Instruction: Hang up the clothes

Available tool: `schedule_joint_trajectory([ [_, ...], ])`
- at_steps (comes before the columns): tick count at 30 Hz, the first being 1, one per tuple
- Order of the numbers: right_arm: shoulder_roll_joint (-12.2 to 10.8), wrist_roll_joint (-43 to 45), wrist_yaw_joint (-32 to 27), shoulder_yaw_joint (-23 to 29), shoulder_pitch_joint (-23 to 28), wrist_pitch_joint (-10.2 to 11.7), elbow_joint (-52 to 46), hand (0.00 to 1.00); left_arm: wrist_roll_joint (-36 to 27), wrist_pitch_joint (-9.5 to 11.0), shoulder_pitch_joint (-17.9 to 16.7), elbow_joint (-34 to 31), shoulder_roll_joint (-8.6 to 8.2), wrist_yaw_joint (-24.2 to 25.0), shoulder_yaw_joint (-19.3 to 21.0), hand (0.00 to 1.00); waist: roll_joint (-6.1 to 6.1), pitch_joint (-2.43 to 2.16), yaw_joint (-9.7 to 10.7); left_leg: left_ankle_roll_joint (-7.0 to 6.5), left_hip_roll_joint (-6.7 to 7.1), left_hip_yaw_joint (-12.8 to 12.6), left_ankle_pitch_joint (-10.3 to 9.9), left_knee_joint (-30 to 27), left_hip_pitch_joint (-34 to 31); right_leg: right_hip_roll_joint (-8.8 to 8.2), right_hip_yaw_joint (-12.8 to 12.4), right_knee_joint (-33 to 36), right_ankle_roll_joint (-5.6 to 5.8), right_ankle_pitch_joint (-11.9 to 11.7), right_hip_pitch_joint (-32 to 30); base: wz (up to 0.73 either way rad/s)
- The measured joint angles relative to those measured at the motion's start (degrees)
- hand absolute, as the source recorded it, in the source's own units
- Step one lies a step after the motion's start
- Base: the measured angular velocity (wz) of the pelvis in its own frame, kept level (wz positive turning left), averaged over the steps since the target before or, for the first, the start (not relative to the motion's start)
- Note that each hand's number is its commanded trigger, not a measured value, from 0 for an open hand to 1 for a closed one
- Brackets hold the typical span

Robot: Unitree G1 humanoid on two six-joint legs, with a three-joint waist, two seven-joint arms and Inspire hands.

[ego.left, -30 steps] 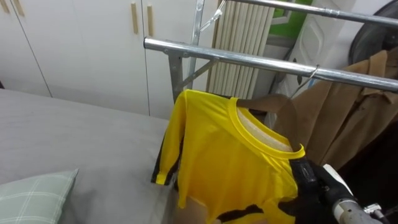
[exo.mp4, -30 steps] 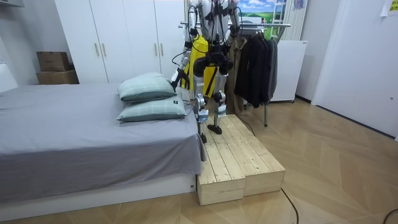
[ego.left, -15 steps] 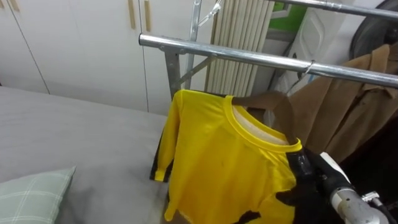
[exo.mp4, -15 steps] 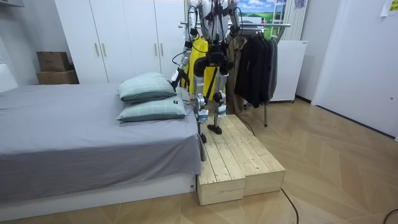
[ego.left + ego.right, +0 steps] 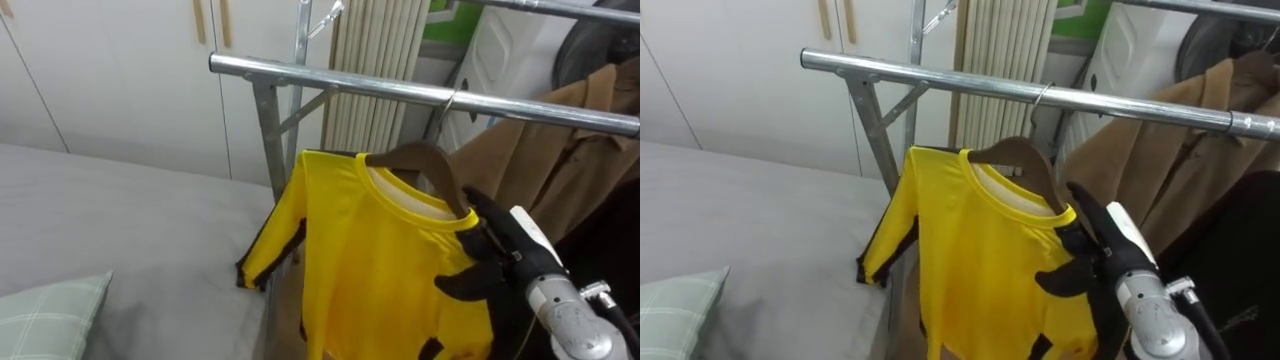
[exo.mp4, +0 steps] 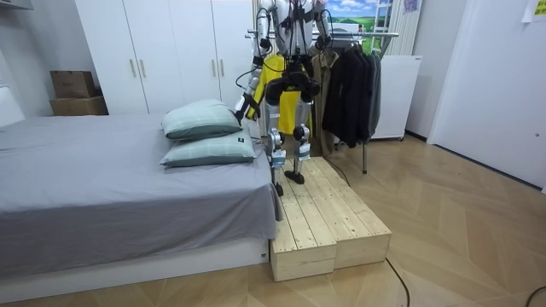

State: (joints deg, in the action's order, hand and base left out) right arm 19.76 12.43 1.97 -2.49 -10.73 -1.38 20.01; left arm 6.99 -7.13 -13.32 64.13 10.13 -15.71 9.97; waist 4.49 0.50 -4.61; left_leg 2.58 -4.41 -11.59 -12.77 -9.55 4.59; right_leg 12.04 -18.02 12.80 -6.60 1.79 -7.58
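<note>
Your right hand point(image 5: 490, 270) comes in from the lower right and is on the yellow shirt point(image 5: 370, 260) at its right shoulder: the thumb lies across the front of the cloth, the fingers point(image 5: 478, 215) run up behind the shoulder end, so that corner is between them but not pinched. The shirt sits on a brown wooden hanger point(image 5: 420, 160), collar up and front facing you. It hangs just under the silver rail point(image 5: 330, 82), with its far sleeve drooping over the edge of the grey bed point(image 5: 120, 220) and ending in a dark cuff point(image 5: 250, 275). The hanger's wire hook point(image 5: 449, 100) reaches up to the rail and crosses it; you cannot tell from here whether it bears on the bar. Just to the right on the farther rail hangs a tan coat point(image 5: 540, 160), close beside the shirt's near shoulder. A pale checked pillow point(image 5: 40, 320) shows at the lower left, and white wardrobe doors point(image 5: 110, 70) stand behind the bed. In the room view you stand upright on the wooden platform point(image 6: 328, 213) between the bed and the rack, facing the rail, with dark clothes point(image 6: 350, 81) hanging further along to the room view's right. Your left hand point(image 6: 240, 108) is low on the bed side near the pillows, too small there to read its state
</note>
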Motion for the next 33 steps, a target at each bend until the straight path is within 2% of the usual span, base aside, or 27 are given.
schedule_joint_trajectory([
  [5, 0.0, 0.46, -0.46, 1.69, 1.05, 0.0, -1.42, 0.0, 0.01, -0.01, -0.18, 0.0, -0.1, 0.1, 0.64, 0.0, -0.06, -0.01, 1.01, 0.0, 0.12, -0.02, -0.02, -0.07, -0.45, -0.14, -0.03, 0.07, 0.22, 0.13, -0.02, 0.0],
  [8, 0.0, -0.33, -1.79, 4.94, 1.46, 0.07, -1.8, 0.0, -0.15, 0.0, -0.45, -0.01, -0.1, 0.11, 1.01, 0.0, -0.13, -0.01, 1.45, -0.01, 0.1, -0.01, -0.03, -0.08, -0.16, 0.09, -0.9, -0.09, 0.31, 0.18, 0.35, 0.01],
  [15, -0.01, -4.86, -5.47, 8.15, 6.49, 0.11, -2.74, 0.0, -0.14, 0.0, -1.28, -0.01, -0.2, 0.12, 1.19, 0.0, -0.36, -0.11, 2.86, -0.04, 0.23, -0.37, -0.03, -0.06, 0.06, 0.14, -1.61, -0.18, 0.7, 0.41, 0.57, -0.03],
  [17, 0.0, -7.14, -6.84, 8.91, 6.61, 0.11, -2.73, 0.0, -0.14, 0.0, -1.36, 0.0, -0.24, 0.11, 1.19, 0.0, -0.36, -0.11, 3.07, -0.11, 0.25, -0.58, -0.07, -0.05, 0.01, 0.15, -1.61, -0.11, 1.19, 0.61, 0.42, -0.05],
  [21, 0.0, -9.66, -10.33, 11.18, 6.61, 0.13, -2.73, 0.0, -0.1, 0.0, -1.48, -0.01, -0.24, -0.01, 1.22, 0.0, -0.37, -0.11, 3.56, -0.16, 0.17, -0.61, -0.12, -0.03, -0.15, 0.03, -0.99, -0.04, 1.05, 0.47, 0.21, 0.02],
  [23, -0.01, -9.99, -12.08, 11.79, 7.22, 0.55, -2.72, 0.0, -0.08, 0.0, -1.96, 0.0, -0.24, -0.02, 1.21, 0.0, -0.5, -0.07, 4.54, -0.14, 0.12, -0.02, -0.11, -0.02, 0.04, 0.13, -1.31, -0.2, 0.95, 0.47, 0.78, 0.09],
  [26, -0.15, -9.66, -14.41, 13.42, 9.63, 1.32, -2.73, 0.0, -0.06, 0.05, -2.72, -0.01, -0.37, -0.02, 1.26, 0.0, -0.73, -0.04, 4.6, -0.13, 0.16, -0.38, -0.09, -0.02, 0.58, 0.27, -2.11, -0.15, 0.87, 0.52, 1.13, -0.08],
  [28, -0.16, -9.68, -15.95, 14.11, 11.88, 1.33, -2.74, 0.0, -0.06, 0.04, -2.84, 0.0, -0.67, -0.02, 2.53, 0.0, -0.67, -0.05, 4.99, -0.17, 0.28, -0.64, -0.1, -0.04, 0.68, 0.33, -2.54, -0.16, 1.3, 0.84, 1.11, -0.1],
  [33, -0.16, -9.78, -17.53, 14.48, 13.51, 1.33, -2.74, 0.0, -0.09, 0.04, -3.5, 0.0, -0.98, -0.02, 2.88, 0.0, -0.61, 0.01, 5.93, -0.48, 0.38, -1.81, -0.31, 0.04, 0.71, 0.63, -3.76, -0.11, 1.83, 0.56, 0.71, -0.13],
])
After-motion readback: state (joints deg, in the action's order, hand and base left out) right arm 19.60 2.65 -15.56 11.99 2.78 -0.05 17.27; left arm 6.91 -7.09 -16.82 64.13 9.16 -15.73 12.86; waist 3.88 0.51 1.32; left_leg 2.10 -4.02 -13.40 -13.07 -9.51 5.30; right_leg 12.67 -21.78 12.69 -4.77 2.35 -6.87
